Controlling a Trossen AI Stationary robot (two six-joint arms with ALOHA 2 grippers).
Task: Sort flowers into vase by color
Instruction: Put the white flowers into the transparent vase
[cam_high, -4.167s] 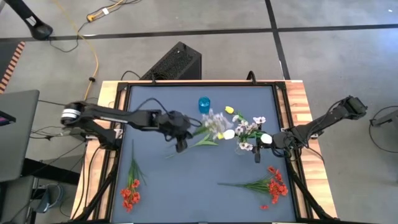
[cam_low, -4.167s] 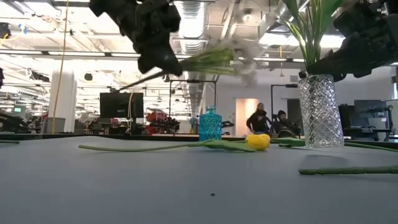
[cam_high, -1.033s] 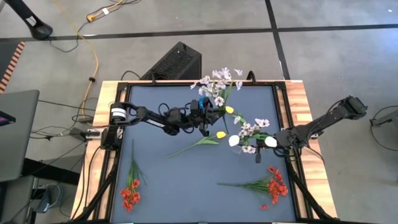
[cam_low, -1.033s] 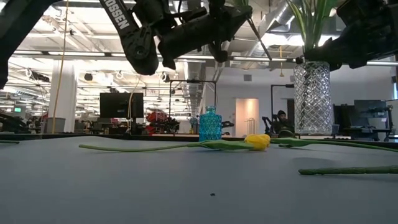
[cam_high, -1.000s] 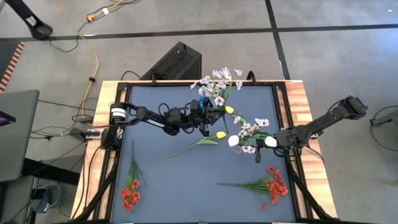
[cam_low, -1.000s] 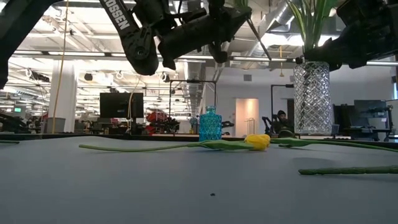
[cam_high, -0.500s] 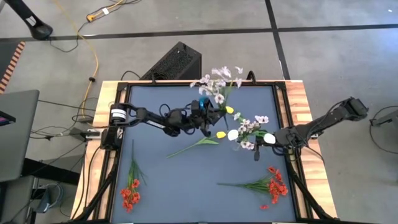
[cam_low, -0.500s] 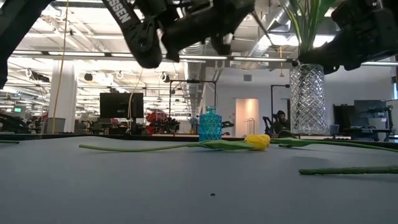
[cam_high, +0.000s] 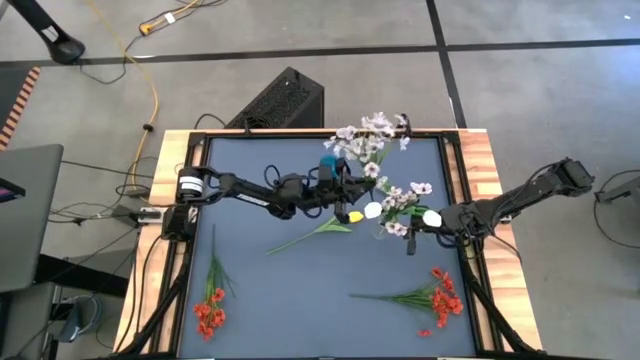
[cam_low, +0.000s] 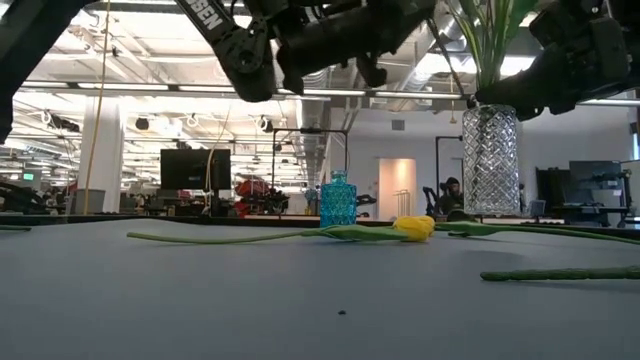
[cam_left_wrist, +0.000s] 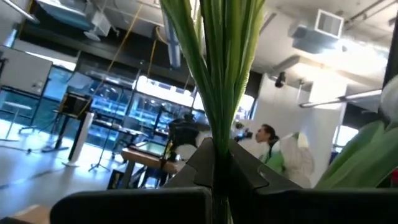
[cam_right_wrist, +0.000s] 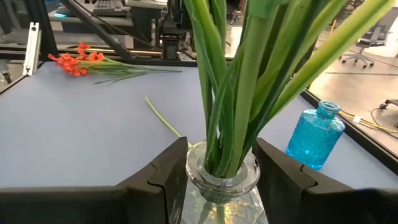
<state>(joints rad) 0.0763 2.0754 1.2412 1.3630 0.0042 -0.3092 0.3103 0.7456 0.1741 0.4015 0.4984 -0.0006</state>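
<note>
Left gripper (cam_high: 345, 187) clenches the lilac spray (cam_high: 368, 135) by its stems, carried high toward the clear vase (cam_low: 490, 160). Right gripper (cam_right_wrist: 219, 177) grasps that vase's neck, steadying it for the drop-in.

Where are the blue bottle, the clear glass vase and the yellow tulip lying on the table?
blue bottle (cam_low: 338, 201): low view, middle of its faceted body.
clear glass vase (cam_low: 491, 160): low view, its cut-glass wall.
yellow tulip (cam_low: 414, 228): low view, its yellow bloom on the table.

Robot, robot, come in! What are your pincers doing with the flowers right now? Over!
Left pincer shut on lilac spray, raised above the blue bottle. Right pincer grips clear vase, lifted off table. Yellow tulip lies below.
</note>
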